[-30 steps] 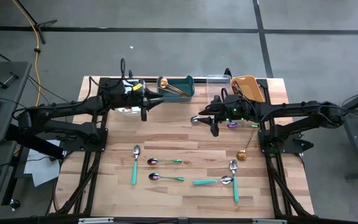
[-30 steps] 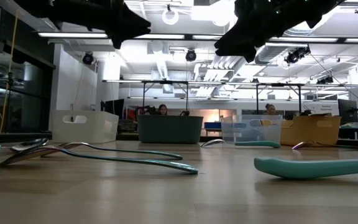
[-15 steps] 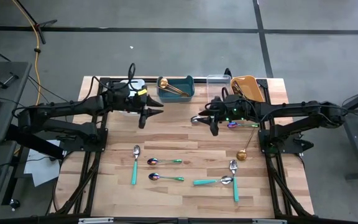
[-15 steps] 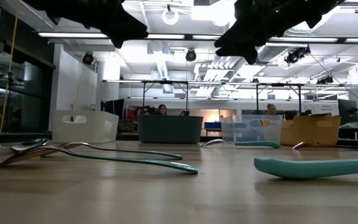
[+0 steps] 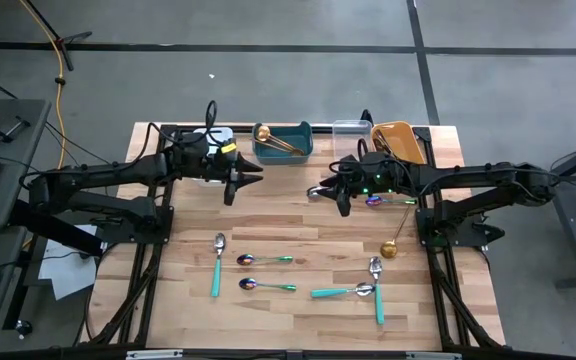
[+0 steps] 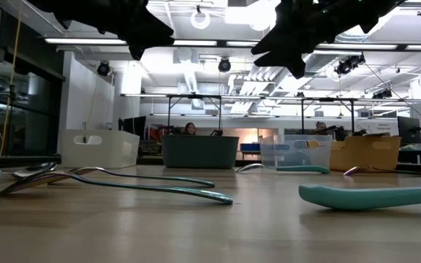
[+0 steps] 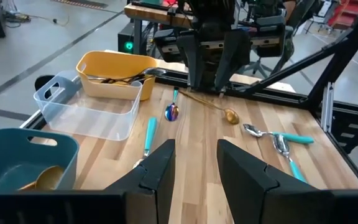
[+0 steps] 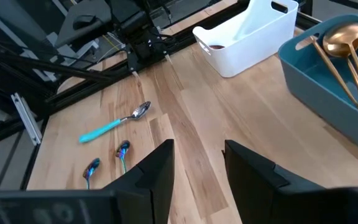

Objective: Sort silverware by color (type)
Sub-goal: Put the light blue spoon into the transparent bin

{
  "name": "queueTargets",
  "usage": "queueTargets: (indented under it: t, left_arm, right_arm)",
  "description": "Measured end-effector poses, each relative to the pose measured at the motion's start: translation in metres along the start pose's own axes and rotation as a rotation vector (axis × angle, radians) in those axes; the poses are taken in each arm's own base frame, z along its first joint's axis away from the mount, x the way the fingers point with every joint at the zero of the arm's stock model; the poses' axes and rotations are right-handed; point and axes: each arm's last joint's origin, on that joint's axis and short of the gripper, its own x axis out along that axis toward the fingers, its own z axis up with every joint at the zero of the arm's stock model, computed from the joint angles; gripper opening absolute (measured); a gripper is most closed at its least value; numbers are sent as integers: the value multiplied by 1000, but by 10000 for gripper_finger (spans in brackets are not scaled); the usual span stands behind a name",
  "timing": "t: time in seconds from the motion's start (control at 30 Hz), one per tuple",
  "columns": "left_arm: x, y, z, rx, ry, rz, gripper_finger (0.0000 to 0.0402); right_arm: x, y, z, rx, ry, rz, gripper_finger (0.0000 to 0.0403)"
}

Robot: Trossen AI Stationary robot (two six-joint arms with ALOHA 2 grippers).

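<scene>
Both arms were hanging over the far half of the worktop (image 5: 298, 230), nothing in either one. My left pincer (image 5: 252, 178) sat with its fingers (image 7: 160, 171) parted and empty, just in front of the white bin (image 8: 247, 37) and beside the teal bin (image 5: 284, 140), which had gold spoons (image 8: 347, 50) in it. The right pincer (image 5: 330, 192) was also spread apart and bare, fingers (image 8: 157, 174) with a clear gap between them, parked in front of the clear bin (image 7: 92, 112).

Right next to the right pincer lay a teal-handled spoon (image 7: 149, 135) and an iridescent spoon (image 5: 388, 201), with the gold ladle (image 5: 396, 240) a bit further toward the near edge. The orange bin (image 7: 114, 74) behind that pincer held dark utensils (image 7: 114, 78), though I couldn't make out how many.

The rest of the silverware was well away from both pincers, toward the near side: one teal-handled spoon (image 5: 217, 263) on the left pincer's side, two iridescent spoons with green handles (image 5: 265, 272) between the arms, and two more crossed teal-handled ones (image 5: 364, 291) on the right pincer's side.
</scene>
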Motion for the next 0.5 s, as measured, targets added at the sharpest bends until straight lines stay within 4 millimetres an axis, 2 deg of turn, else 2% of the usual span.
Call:
queueTargets:
  t: [0.3,0.5]
  left_arm:
    - [0,-2,-4,103,39,-7,113]
    - [-4,-19,-16,160,163,-80,113]
  right_arm:
    - [0,0,0,-16,-2,-4,136]
    - [0,0,0,-36,-2,-4,136]
